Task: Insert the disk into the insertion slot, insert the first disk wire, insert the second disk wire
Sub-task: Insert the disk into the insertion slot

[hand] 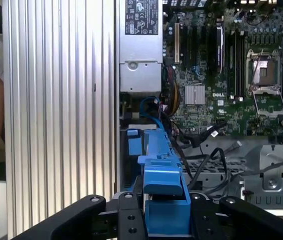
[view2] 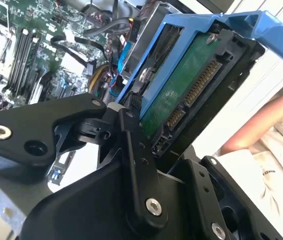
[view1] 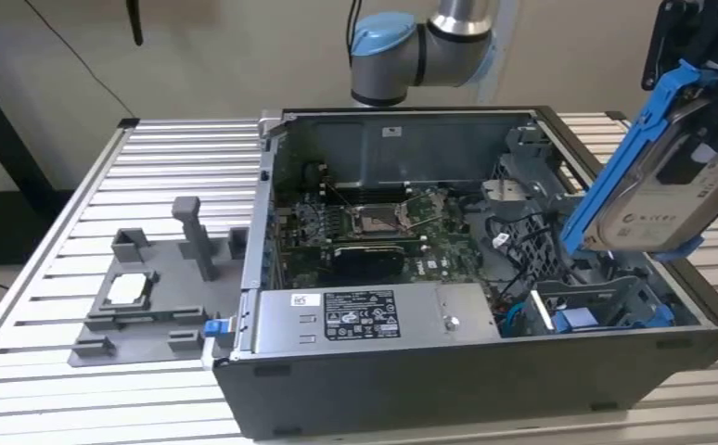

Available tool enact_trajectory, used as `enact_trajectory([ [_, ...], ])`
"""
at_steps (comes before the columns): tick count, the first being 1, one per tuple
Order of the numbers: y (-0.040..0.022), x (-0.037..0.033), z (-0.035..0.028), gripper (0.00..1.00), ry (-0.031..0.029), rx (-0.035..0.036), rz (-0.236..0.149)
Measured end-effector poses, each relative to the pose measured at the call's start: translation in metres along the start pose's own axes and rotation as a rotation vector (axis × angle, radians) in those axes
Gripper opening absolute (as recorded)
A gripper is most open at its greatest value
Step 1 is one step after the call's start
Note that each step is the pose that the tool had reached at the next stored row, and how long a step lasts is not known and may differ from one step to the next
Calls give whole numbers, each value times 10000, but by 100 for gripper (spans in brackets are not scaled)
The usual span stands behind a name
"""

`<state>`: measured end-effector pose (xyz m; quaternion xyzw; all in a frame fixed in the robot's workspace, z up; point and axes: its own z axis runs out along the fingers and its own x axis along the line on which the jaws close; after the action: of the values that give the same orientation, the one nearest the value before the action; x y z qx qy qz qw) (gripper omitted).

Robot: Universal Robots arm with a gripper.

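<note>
Since the gripper [hand: 166, 212] has its two black fingers pressed against opposite sides of the blue frame, it is pinching the disk [view1: 666, 206] and not spread. In the exterior view the disk hangs in the air at about three o'clock, tilted steeply with its white label facing out. It is above and apart from the insertion slot [view1: 607, 298], which sits at the computer case's [view1: 458, 389] five o'clock corner. None of the disk is inside the slot yet.

By my judgement the disk is dense and rigid, heavy for its bulk, and it will not bend. The plastic frame around it looks smooth and a little springy, so it could slip or flex under a loose hold. The second wrist view shows its bare green circuit board [view2: 179, 97] and a row of gold contacts. Both look easy to damage, so the long side rails of the frame look the safest places to hold it.

The slot is a box of thin, dark, folded sheet metal with hard edges. Loose black and blue cables [view1: 522, 264] lie at its ten o'clock. The grey power supply [view1: 359, 315] with its sticker lies at the slot's nine o'clock, and the case stands on a ribbed metal table [view1: 37, 306].
</note>
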<state>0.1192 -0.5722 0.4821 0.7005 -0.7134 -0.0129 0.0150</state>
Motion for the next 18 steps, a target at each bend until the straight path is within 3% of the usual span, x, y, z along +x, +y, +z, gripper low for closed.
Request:
enact_trajectory([
  [8, -5, 56, 139, 33, -22, 37, -72],
  [11, 2, 62, 172, 33, -58, 140, -118],
  [16, 64, 70, 225, 33, -104, 389, -170],
  [18, 81, 71, 263, 33, -108, 435, -170],
])
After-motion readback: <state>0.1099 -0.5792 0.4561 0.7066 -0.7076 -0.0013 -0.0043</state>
